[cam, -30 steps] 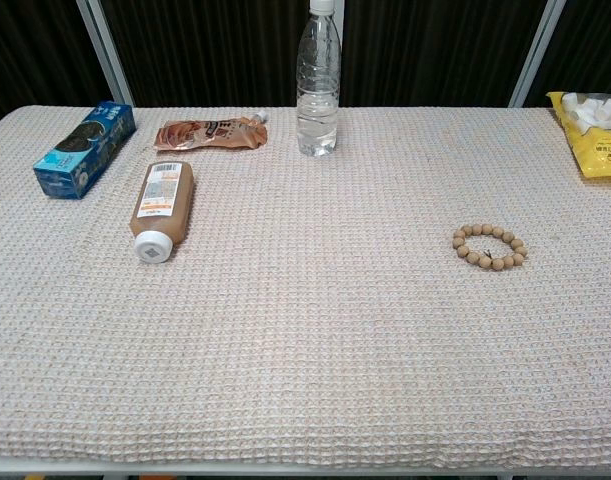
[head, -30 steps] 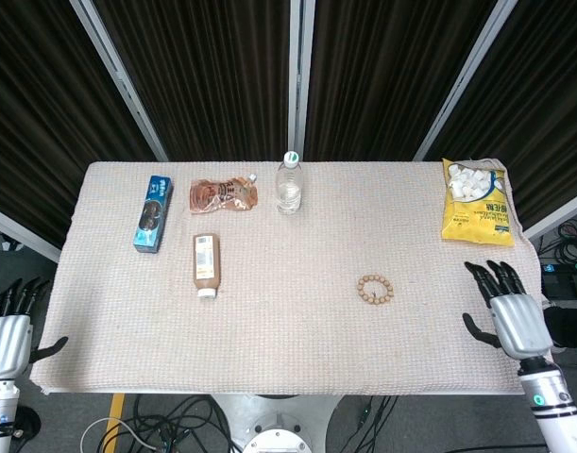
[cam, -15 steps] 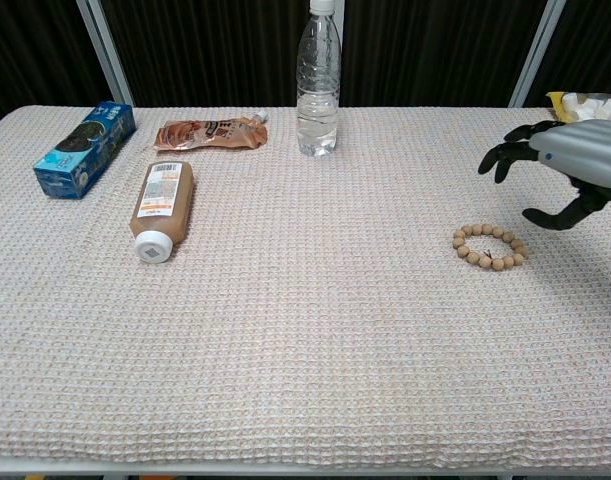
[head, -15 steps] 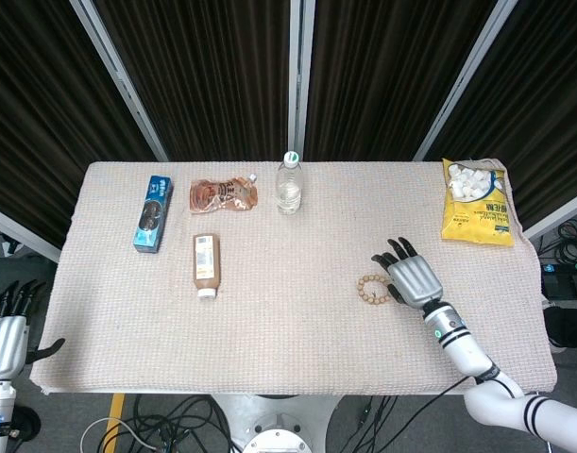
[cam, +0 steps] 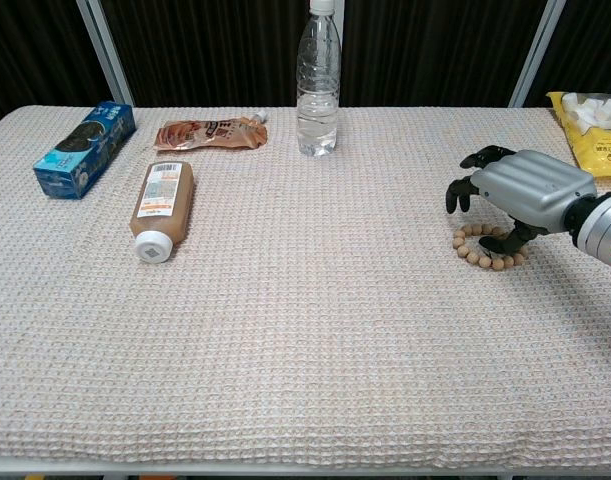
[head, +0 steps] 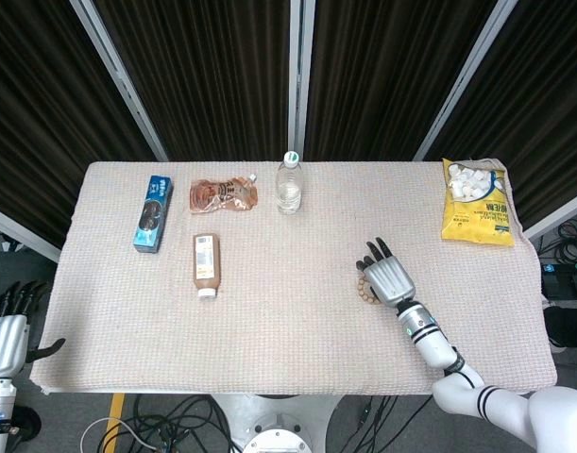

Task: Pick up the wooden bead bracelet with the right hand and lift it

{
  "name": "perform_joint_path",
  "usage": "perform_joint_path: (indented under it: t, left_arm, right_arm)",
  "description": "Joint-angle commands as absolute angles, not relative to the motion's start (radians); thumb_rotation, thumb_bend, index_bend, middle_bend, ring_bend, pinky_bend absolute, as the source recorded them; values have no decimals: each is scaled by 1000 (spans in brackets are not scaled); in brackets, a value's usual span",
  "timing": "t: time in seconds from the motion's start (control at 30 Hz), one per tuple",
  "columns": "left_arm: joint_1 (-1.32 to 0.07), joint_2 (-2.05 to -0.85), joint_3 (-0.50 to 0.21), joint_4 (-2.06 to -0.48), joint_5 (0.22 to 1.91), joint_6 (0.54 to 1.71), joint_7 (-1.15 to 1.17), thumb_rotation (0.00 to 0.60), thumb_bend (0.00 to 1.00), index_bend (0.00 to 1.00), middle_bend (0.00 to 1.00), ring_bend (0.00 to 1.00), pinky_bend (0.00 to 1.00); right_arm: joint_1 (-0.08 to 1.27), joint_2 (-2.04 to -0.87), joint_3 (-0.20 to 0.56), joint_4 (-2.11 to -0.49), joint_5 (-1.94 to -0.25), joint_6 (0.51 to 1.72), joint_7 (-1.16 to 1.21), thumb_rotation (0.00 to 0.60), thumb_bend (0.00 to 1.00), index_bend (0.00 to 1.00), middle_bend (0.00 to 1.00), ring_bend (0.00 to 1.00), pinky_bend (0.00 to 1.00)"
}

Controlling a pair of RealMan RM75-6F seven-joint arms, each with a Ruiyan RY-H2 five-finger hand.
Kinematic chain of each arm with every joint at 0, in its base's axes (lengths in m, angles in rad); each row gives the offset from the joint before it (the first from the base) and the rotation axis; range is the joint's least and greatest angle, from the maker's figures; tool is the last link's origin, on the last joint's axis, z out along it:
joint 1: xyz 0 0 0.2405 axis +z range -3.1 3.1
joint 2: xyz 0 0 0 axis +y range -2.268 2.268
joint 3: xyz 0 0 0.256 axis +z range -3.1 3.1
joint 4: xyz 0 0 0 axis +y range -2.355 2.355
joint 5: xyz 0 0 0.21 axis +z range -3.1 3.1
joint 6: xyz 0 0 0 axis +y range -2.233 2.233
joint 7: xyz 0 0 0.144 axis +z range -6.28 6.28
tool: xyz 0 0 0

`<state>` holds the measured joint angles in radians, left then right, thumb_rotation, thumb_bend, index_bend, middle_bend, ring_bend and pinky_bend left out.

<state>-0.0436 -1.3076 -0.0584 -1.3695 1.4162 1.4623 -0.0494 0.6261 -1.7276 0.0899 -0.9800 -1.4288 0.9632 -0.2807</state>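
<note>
The wooden bead bracelet (cam: 482, 257) lies flat on the woven table cover, right of centre. My right hand (cam: 520, 193) hovers just over it with fingers apart and curved downward. Its thumb dips to the ring's inner side, and I cannot tell whether it touches the beads. From the head view the right hand (head: 388, 276) covers most of the bracelet (head: 363, 287), leaving only the left arc of beads showing. My left hand (head: 5, 338) hangs off the table's near left corner, fingers spread, holding nothing.
A clear water bottle (cam: 318, 85) stands at the back centre. A brown pouch (cam: 210, 133), a lying brown bottle (cam: 162, 208) and a blue box (cam: 83, 149) sit at the left. A yellow snack bag (head: 477, 203) lies at the far right corner.
My right hand has travelled left from the table's right edge and come down over the bracelet. The bracelet and the left hand stayed where they were.
</note>
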Motion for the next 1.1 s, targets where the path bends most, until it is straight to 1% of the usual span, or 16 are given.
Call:
perform_joint_path:
  t: [0.03,0.17,0.37,0.5,0.6,0.7,0.83,0.93,1.03,1.1]
  left_arm:
    - [-45,-1309,-58,-1365,1416,1459,-54,600,0,140,99,0,117]
    - [-45,-1311,-60,-1357,1415,1460,-62,600,0,140,99,0,117]
    - [-47,-1315,-61,-1345,1413,1454,-74,600,0,140,99,0,117]
    - [-47,-1319,-60,-1336,1410,1448,-79,600,0,140,99,0,117]
    - [-47,-1322,-59,-1331,1408,1446,-83,600,0,140,99,0,117]
    - [-45,-1324,-59,-1326,1408,1448,-89,600,0,140,99,0,117]
    - [-44,-1325,-59,-1321,1409,1449,-97,600,0,140,99,0,117]
    - [-46,-1324,-60,-1323,1414,1452,-95,600,0,140,99,0,117]
    - [-50,-1321,-61,-1329,1420,1455,-89,600,0,140,99,0,117]
    - [-53,-1320,-62,-1333,1423,1454,-83,600,0,140,99,0,117]
  right_arm:
    - [627,-1762,82,-936,-1444,984,-259,600,208,380,371,95,0]
    - [630,-1790,79,-889,-1449,987,-231,600,205,415,384,105,0]
    - [638,-1813,71,-851,-1460,981,-189,600,215,435,392,116,0]
    - [636,-1823,64,-829,-1471,995,-168,600,344,542,439,159,0]
    - [630,-1825,59,-819,-1477,1005,-154,600,390,609,472,191,9]
    - [617,-1808,66,-837,-1468,1019,-119,600,439,652,504,220,25]
    - [591,-1728,99,-953,-1417,1007,-8,600,536,685,526,240,34]
    - [571,-1630,139,-1084,-1351,973,83,600,587,687,527,241,36]
    - [556,-1513,189,-1223,-1254,889,204,600,603,689,531,245,38]
    - [546,-1424,231,-1330,-1166,783,359,600,604,689,533,247,38]
